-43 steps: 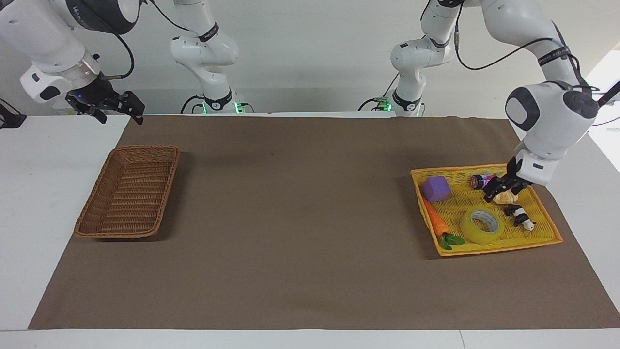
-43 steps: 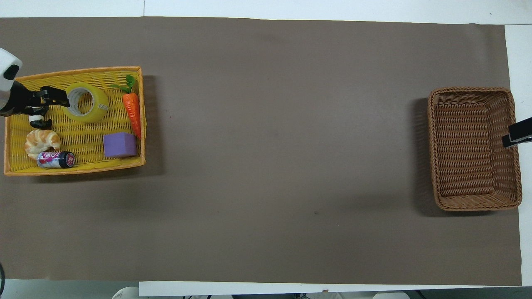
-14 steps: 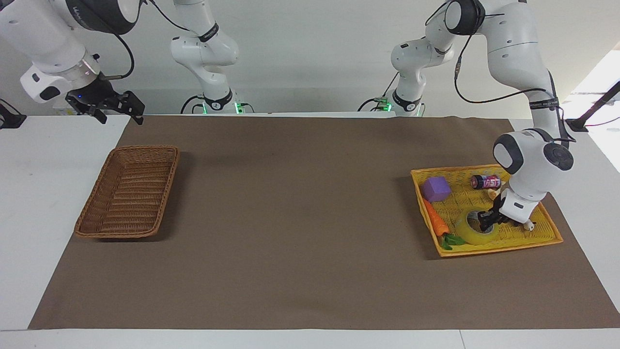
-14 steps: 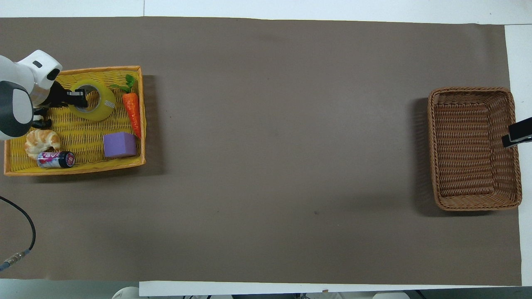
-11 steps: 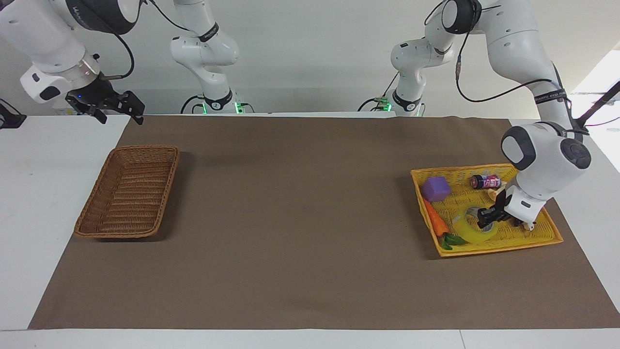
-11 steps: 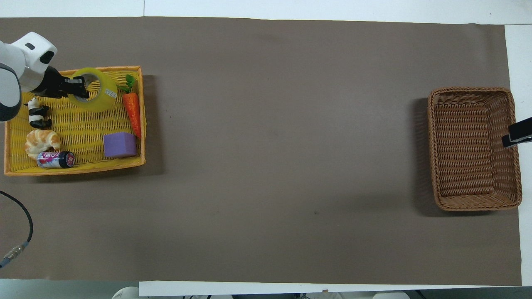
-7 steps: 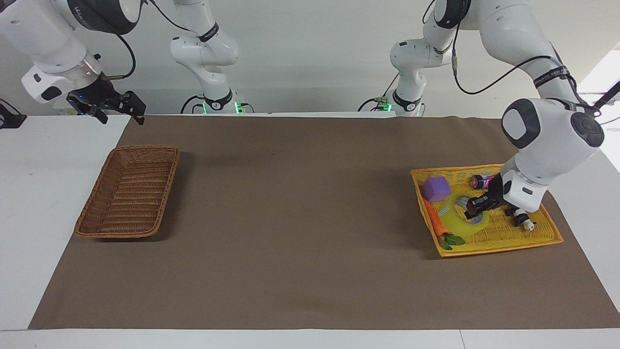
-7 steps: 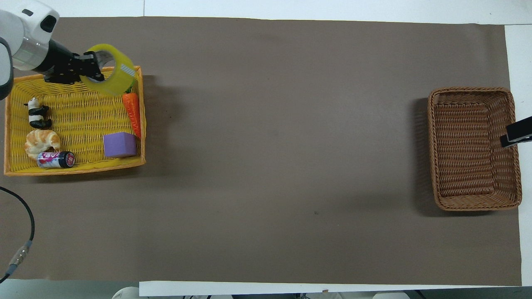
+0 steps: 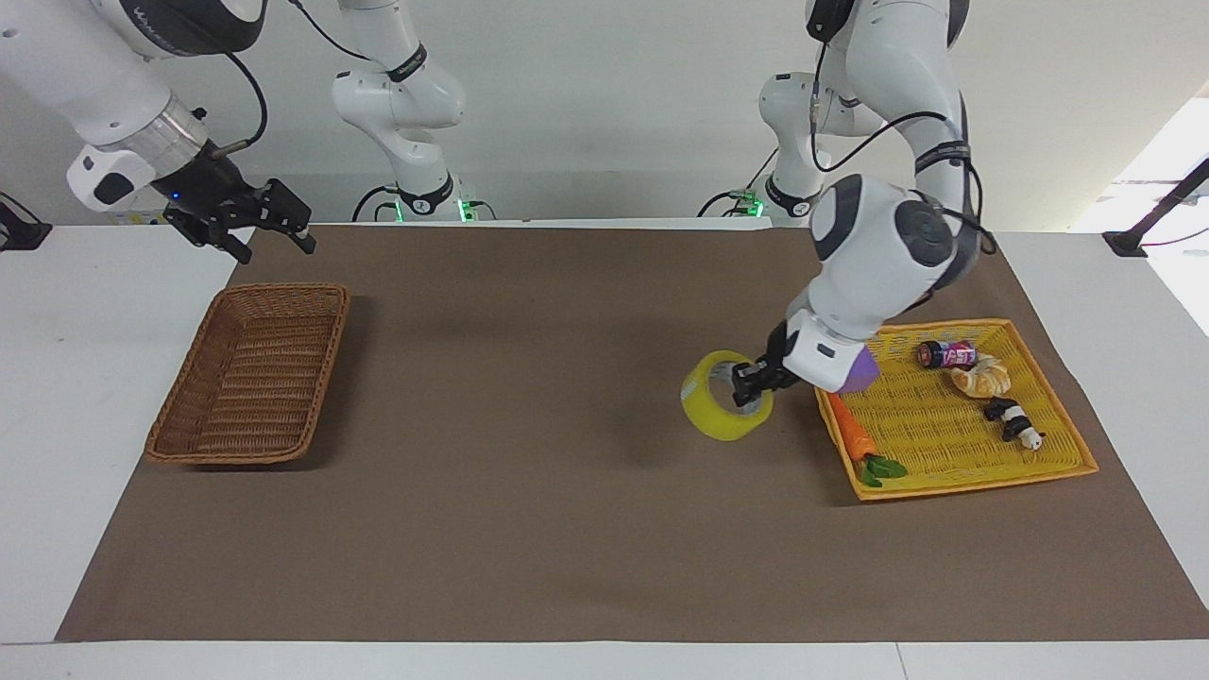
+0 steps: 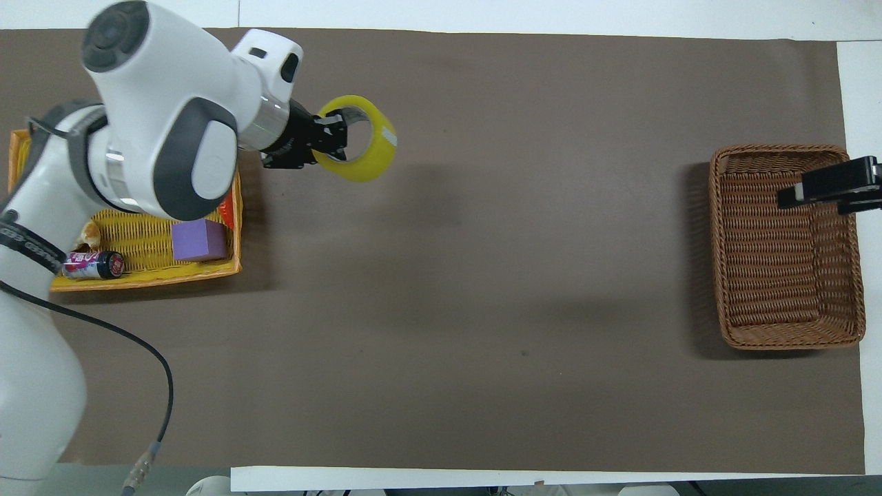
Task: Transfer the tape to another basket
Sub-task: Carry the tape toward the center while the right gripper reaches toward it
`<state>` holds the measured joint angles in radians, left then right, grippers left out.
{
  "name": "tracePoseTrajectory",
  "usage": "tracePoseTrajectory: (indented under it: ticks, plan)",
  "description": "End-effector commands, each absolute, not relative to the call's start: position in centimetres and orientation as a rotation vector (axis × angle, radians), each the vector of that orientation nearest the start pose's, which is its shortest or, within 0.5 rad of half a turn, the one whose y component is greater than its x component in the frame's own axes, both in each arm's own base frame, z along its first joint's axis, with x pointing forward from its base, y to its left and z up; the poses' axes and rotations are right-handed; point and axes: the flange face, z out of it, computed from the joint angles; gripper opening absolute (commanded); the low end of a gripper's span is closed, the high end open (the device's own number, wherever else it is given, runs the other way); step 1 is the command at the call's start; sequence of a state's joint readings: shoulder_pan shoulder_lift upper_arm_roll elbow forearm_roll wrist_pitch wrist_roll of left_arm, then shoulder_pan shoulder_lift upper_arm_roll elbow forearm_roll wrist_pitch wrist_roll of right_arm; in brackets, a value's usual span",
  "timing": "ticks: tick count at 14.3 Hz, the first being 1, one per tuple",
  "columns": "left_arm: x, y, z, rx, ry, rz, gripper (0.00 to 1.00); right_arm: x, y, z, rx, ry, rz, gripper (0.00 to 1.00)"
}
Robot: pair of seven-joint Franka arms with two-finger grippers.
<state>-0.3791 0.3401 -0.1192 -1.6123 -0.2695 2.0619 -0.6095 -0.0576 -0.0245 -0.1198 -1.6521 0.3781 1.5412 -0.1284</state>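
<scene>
Because pinched through its core wall, the tape [image 9: 725, 408] hangs tilted from the clamped left gripper [image 9: 753, 380], up over bare mat at nine o'clock of the yellow tray [image 9: 1065, 444], clear for carrying. Brown basket [image 9: 248, 373] empty; right gripper [image 9: 267, 225] spread wide, holding nothing, moving above its twelve o'clock rim.

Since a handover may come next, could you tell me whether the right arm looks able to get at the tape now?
Probably not yet: the right gripper hangs open by the basket, while the left gripper holds the tape over the mat near the tray.
</scene>
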Motion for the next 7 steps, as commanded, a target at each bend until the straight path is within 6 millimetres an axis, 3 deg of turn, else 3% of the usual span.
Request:
tracePoseTrajectory:
  ticks: [1,3,5,7]
  plan:
    - [57.4,-31.7,45.3,-3.450,-0.495,0.097,0.00,56.3,-3.8,58.1,-2.529,0.203,-0.020,0.99]
    - [56.8,-32.8,45.3,-3.461,-0.471,0.106,0.00,58.7,0.7,56.3,-2.422,0.247,-0.033,0.99]
    - [56.9,-32.7,45.4,-3.462,-0.474,0.098,0.00,61.1,5.0,53.6,-2.302,0.305,-0.017,0.99]
    - [56.8,-32.8,45.4,-3.463,-0.472,0.099,0.00,63.0,7.9,51.0,-2.137,0.383,-0.007,0.99]
